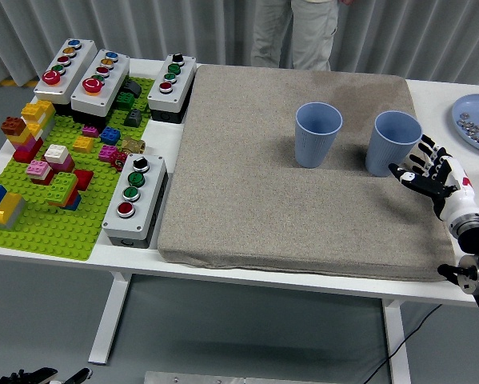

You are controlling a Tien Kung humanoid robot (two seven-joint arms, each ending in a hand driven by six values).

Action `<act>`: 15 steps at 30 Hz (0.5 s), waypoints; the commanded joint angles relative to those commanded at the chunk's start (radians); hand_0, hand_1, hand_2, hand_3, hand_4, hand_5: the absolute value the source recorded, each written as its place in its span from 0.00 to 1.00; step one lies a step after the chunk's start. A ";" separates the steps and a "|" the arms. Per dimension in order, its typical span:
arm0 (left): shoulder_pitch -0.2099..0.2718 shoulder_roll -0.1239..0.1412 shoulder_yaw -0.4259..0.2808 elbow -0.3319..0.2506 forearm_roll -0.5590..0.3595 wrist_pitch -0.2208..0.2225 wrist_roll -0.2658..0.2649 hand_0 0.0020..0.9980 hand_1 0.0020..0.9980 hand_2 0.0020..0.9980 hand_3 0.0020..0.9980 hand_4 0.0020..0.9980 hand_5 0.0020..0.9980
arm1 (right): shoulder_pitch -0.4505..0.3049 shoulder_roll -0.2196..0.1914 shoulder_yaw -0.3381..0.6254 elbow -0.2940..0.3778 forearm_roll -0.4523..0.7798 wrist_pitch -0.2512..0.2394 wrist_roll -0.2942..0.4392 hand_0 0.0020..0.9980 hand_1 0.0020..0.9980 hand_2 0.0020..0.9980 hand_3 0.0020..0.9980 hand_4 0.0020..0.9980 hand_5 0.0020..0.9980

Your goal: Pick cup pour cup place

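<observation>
The right hand (433, 172), fingers spread and holding nothing, is just beside the right of 2 upright blue cups (392, 142) on the grey mat (247, 200), which stands to its left.

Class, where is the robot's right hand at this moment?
In the head view, the right hand is at the right side of the grey mat, fingers spread, just beside the right blue cup.
</observation>
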 joint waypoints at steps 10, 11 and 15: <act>-0.002 0.000 0.001 0.000 0.001 -0.001 0.001 0.77 0.77 0.82 0.69 0.51 1.00 | 0.005 0.000 -0.002 -0.003 0.002 0.000 -0.002 1.00 0.90 0.97 0.93 0.85 0.20; -0.002 0.000 0.002 0.000 0.001 -0.001 0.000 0.77 0.77 0.82 0.69 0.51 1.00 | 0.006 0.001 -0.002 -0.004 0.002 0.000 -0.002 1.00 0.90 0.97 0.93 0.86 0.21; -0.002 0.000 0.004 0.000 0.000 -0.001 0.000 0.77 0.77 0.82 0.69 0.51 1.00 | 0.008 0.003 -0.004 -0.009 0.003 0.002 -0.003 1.00 0.90 0.97 0.93 0.86 0.21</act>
